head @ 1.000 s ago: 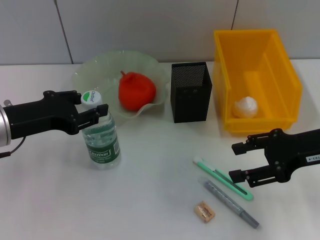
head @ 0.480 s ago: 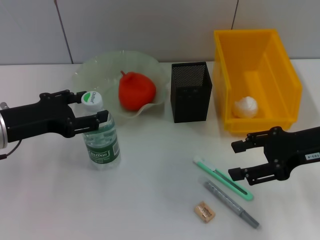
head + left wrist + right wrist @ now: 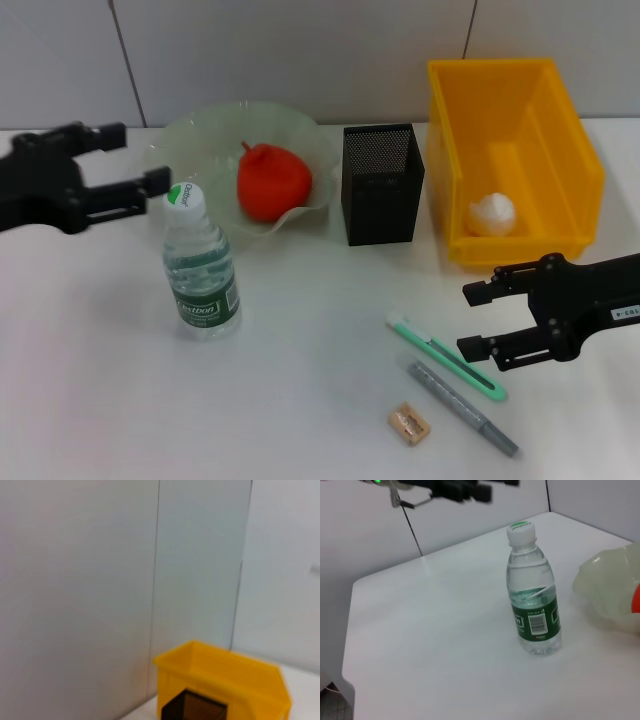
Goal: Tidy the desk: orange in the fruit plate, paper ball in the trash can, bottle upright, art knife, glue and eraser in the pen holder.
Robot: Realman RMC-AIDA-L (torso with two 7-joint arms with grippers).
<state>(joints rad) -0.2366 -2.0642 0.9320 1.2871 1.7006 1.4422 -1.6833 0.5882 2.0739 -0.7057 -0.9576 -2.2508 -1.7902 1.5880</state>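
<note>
Since the earlier head frames, the left gripper [image 3: 135,162] has let go of the bottle [image 3: 200,264] and pulled back to the upper left of the frame, its two black fingers [image 3: 128,184] spread wide and holding nothing, the lower one still close beside the white cap.

Nearest, at the lower centre-right, the tan eraser [image 3: 409,422] lies flat on the white desk [image 3: 300,400]. Just beside it runs the grey glue stick, and next to that the mint-green art knife [image 3: 446,356], both lying on a slant. The right gripper [image 3: 480,322] hovers at the right edge with its fingers wide apart, the lower one close to the knife's far end, gripping nothing.

Left of centre the clear bottle with its dark green label stands upright and alone; the right wrist view shows it [image 3: 532,610] upright too, with the pale green plate's rim beside it.

Farther back sits the wavy fruit plate [image 3: 190,140] holding the red-orange orange [image 3: 272,182]. To its right stands the black mesh pen holder [image 3: 381,185], then the yellow trash can [image 3: 560,150] with the white paper ball [image 3: 492,213] inside.
</note>
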